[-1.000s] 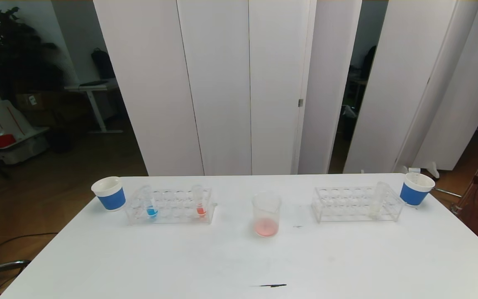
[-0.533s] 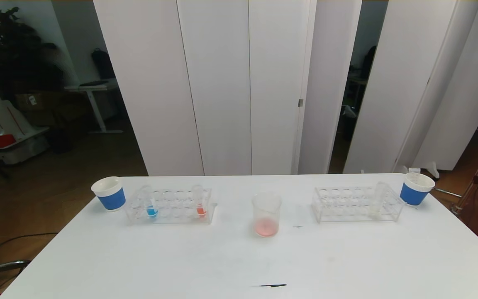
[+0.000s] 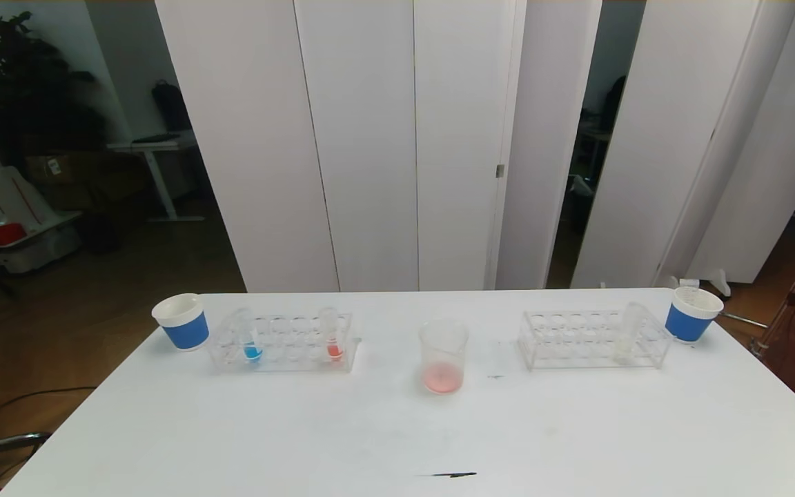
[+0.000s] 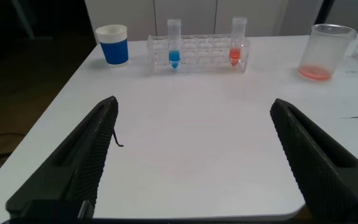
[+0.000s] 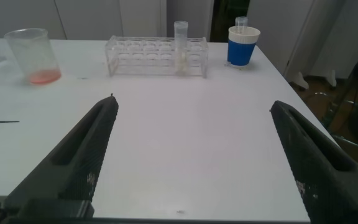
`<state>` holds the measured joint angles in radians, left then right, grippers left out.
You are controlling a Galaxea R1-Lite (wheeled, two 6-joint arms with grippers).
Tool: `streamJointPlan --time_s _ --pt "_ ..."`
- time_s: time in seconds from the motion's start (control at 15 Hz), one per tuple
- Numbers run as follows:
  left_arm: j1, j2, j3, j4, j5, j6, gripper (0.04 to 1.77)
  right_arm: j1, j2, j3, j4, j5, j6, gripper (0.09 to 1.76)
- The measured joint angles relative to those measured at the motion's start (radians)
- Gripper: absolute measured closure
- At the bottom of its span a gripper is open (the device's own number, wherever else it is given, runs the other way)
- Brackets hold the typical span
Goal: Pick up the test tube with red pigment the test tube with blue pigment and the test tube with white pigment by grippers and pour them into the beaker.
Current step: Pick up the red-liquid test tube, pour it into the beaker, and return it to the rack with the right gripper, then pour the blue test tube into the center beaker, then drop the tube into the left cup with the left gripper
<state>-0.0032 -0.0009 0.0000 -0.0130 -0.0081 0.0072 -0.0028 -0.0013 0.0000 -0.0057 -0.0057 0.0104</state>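
Note:
The beaker (image 3: 443, 355) stands mid-table with a little pink-red liquid at its bottom; it also shows in both wrist views (image 4: 324, 52) (image 5: 33, 56). In the left rack (image 3: 283, 343) stand the test tube with blue pigment (image 3: 251, 339) (image 4: 174, 45) and the test tube with red pigment (image 3: 332, 336) (image 4: 237, 42). The right rack (image 3: 594, 338) holds the test tube with white pigment (image 3: 626, 334) (image 5: 181, 47). My left gripper (image 4: 192, 106) and right gripper (image 5: 192, 106) hang open and empty over the table's near edge, far from the racks. Neither arm shows in the head view.
A blue-and-white paper cup (image 3: 181, 321) stands left of the left rack, and another (image 3: 692, 314) right of the right rack with a clear tube in it. A dark streak (image 3: 449, 474) marks the table front. White folding screens stand behind the table.

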Motion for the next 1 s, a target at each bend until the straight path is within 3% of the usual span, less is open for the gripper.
streamJointPlan --time_s 0.6,0.8,1.0 --pt "0.000 0.001 -0.036 0.008 -0.007 0.017 0.06 0.000 0.000 0.000 0.000 0.000 0.000 0.10" --pt "-0.001 0.059 -0.161 0.051 -0.011 0.009 0.06 0.000 0.000 0.000 0.000 0.000 0.000 0.10" --pt "-0.022 0.204 -0.313 0.040 -0.006 -0.005 0.06 0.001 0.000 0.000 0.000 0.000 0.000 0.10"
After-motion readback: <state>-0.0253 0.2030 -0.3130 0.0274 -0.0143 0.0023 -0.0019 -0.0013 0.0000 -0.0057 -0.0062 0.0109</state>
